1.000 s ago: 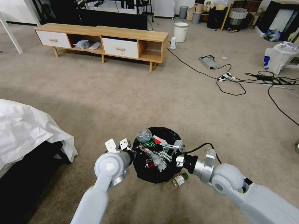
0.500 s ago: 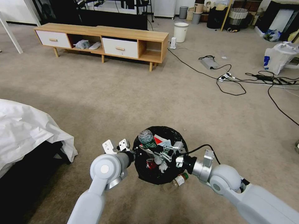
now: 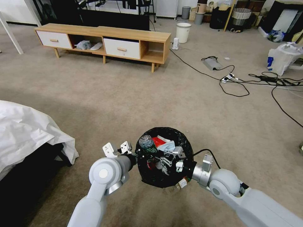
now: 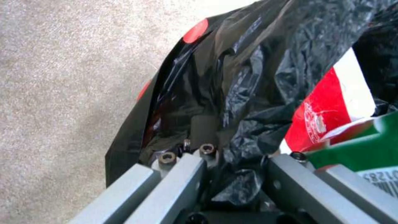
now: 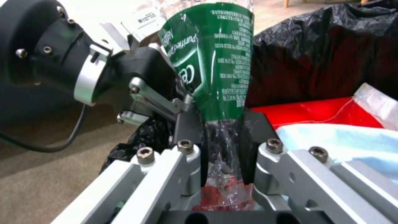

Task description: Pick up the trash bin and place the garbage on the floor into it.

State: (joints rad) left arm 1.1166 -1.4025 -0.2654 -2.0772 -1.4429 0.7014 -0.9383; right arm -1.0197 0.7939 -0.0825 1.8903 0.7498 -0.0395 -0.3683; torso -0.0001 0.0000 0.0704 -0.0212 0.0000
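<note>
Left end effector (image 3: 136, 155) clamps rim of trash bin (image 3: 180, 138), held above floor (image 3: 126, 94); right end effector (image 3: 172, 159) grips green-label bottle (image 5: 215, 62) over bin mouth; advice: release only once bottle sits well inside bag; another bottle (image 3: 180, 184) lies under bin.

End effector: left end effector (image 4: 232, 174) clamped on the black bag rim of the trash bin (image 4: 232, 77)
Inside: red wrapper (image 4: 321, 115)
Beside: carpet floor (image 4: 62, 77)

The right gripper holds a plastic bottle (image 3: 147, 143); a wrapper (image 3: 157, 141) and a tissue (image 3: 168, 146) lie in the trash bin (image 3: 181, 138). Another bottle (image 3: 180, 184) lies on the carpet (image 3: 126, 101) at the near edge of the bin, partly hidden by it.
</note>
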